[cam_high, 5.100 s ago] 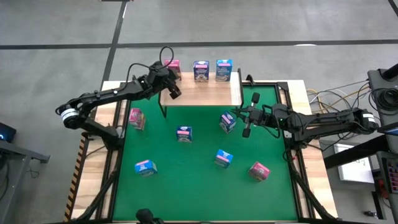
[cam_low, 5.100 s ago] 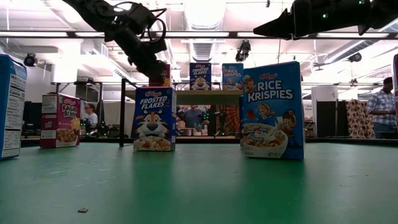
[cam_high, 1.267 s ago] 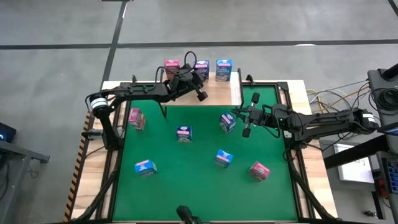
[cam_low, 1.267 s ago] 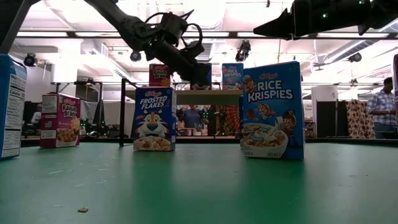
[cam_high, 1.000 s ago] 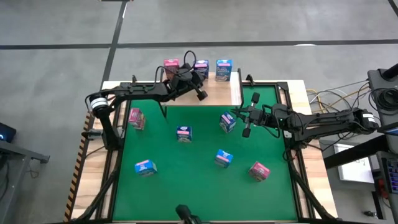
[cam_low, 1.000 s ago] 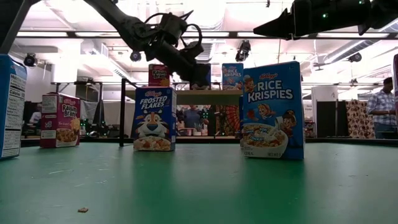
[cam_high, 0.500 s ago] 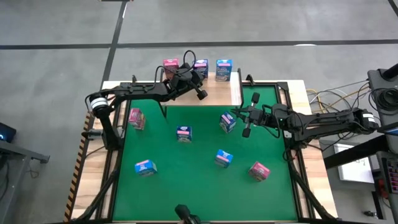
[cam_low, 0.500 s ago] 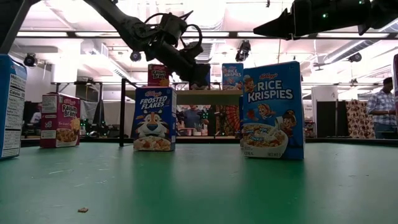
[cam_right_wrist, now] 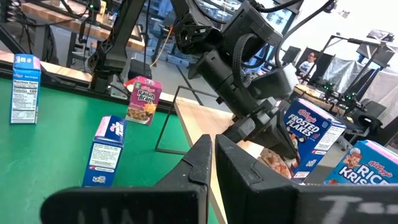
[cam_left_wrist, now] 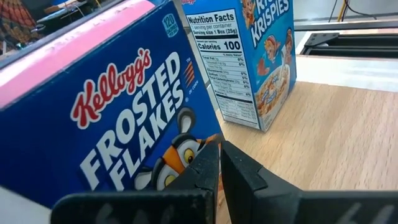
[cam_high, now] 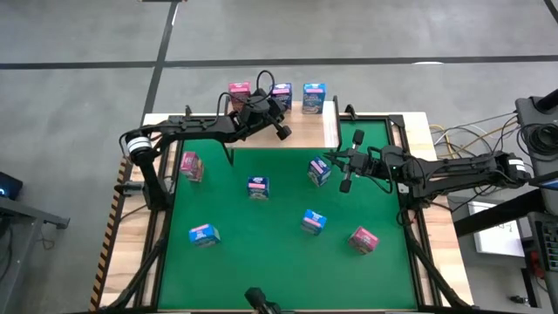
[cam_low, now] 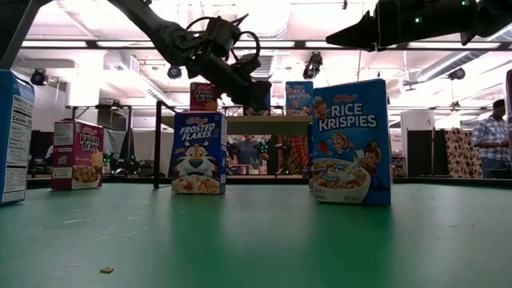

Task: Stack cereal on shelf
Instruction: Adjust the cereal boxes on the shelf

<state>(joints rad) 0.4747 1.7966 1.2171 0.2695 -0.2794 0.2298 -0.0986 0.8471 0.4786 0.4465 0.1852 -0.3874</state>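
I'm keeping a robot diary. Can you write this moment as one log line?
left gripper: shut, at Frosted Flakes box on shelf | right gripper: shut, waiting over mat

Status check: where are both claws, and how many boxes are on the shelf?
Left claw shut, empty, at the shelf by the Frosted Flakes box. Right claw shut, waiting over the mat. Three boxes shelved, six left. Nothing blocking.
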